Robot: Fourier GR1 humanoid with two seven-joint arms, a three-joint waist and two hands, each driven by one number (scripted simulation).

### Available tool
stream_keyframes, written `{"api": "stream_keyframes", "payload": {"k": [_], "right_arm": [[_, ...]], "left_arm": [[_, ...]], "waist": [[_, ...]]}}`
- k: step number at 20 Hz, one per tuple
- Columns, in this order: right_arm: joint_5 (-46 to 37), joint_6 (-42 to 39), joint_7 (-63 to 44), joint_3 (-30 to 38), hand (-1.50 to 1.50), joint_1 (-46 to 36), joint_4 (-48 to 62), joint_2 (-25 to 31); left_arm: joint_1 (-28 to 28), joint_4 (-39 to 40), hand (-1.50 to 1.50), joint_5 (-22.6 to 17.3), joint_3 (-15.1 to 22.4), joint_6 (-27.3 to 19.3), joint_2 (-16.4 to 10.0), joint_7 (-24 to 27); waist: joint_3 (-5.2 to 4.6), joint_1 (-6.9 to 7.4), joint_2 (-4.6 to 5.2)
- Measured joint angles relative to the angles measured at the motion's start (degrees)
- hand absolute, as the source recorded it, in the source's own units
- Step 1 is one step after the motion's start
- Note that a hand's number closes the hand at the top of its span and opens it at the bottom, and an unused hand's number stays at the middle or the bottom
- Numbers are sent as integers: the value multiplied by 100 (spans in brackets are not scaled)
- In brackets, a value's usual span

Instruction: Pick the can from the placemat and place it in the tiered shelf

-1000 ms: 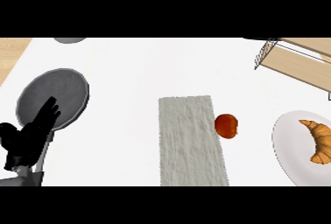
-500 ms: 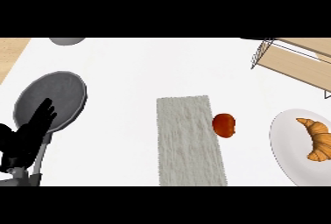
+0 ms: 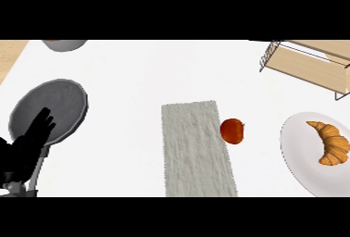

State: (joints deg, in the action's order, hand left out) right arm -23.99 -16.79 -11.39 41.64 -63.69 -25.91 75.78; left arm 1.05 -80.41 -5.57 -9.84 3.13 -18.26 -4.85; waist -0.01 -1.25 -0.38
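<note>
The can (image 3: 232,131) seemingly lies just off the placemat (image 3: 196,152) at its right edge, left hand (image 3: 27,148) spread.

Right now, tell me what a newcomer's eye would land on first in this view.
The red can stands out most, a bright spot at the right edge of the grey placemat in the middle of the counter. Next comes the croissant on the white plate at the right. At the left, the black left hand, fingers straight, shows over the lower rim of the dark pan.
</note>
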Motion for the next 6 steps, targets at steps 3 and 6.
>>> {"api": "stream_keyframes", "payload": {"k": [3, 6], "right_arm": [[164, -604, 33, 230, -150, 400, 144, 649], [342, -1135, 234, 559, -150, 868, 420, 1288]], "left_arm": [[82, -96, 0, 5, -3, -21, 31, -23], [141, -199, 0, -25, -26, 0, 17, -99]], "waist": [[4, -25, -6], [12, -63, -10]]}}
